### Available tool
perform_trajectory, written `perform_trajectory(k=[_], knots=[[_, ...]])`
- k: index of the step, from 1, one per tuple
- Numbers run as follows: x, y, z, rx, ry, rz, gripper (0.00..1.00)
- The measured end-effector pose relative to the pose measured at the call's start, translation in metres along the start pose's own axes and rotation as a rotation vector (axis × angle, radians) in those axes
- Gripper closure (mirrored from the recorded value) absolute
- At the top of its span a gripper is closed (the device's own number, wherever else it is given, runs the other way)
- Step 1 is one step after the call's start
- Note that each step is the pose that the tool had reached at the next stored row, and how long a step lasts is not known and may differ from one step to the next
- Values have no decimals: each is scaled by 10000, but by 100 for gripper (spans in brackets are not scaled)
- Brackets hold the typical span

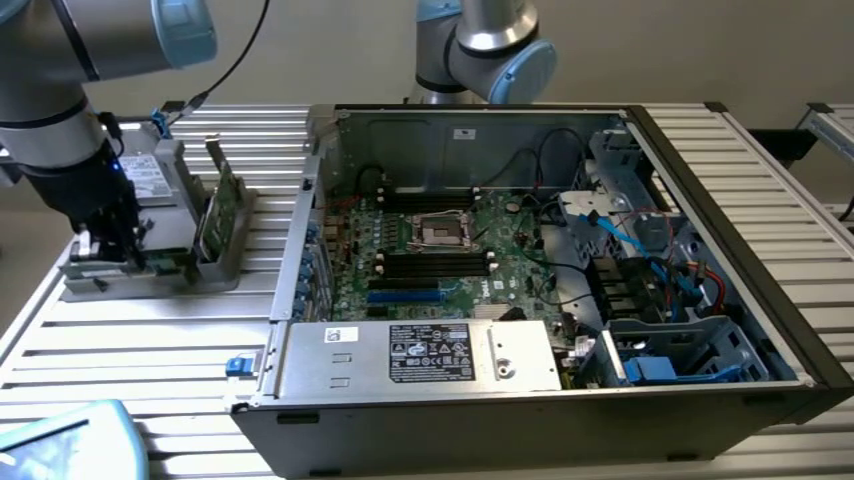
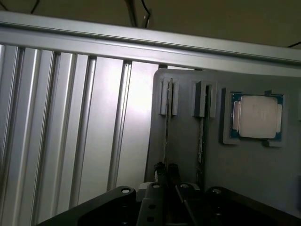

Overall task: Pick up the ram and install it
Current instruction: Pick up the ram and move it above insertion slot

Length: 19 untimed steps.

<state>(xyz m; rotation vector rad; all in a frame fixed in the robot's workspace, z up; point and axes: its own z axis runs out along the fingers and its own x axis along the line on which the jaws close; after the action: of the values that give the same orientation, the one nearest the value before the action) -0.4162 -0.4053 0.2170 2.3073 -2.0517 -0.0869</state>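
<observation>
Here the end effector [image 2: 166, 170] pinches the ram [image 2: 167, 129], standing edgewise, long axis along the holder slot [image 2: 162, 100].

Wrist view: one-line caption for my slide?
Gripper shut on a ram stick standing in the grey holder, CPU alongside.

**Grey arm, blue caps, black hand**

The silver-grey tubular robot arm [image 1: 54, 60] carries rounded light-blue plastic joint caps [image 1: 183, 30]. A thin black cable [image 1: 234, 55] trails along it. Its wrist section [image 1: 80, 190] is matte black. The black metal gripper [image 2: 166, 167] has angular shoulders set with small silver screws [image 2: 124, 190].
</observation>
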Motion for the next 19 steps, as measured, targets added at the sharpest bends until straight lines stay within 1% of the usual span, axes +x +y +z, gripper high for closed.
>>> perform_trajectory(k=[7, 15, 17, 19], knots=[[0, -3, -35, -4, 34, 4, 87], [2, -19, -78, -4, 46, 4, 87], [2, -18, -93, -12, 48, 6, 87], [2, -17, -110, -38, 44, 14, 87]])
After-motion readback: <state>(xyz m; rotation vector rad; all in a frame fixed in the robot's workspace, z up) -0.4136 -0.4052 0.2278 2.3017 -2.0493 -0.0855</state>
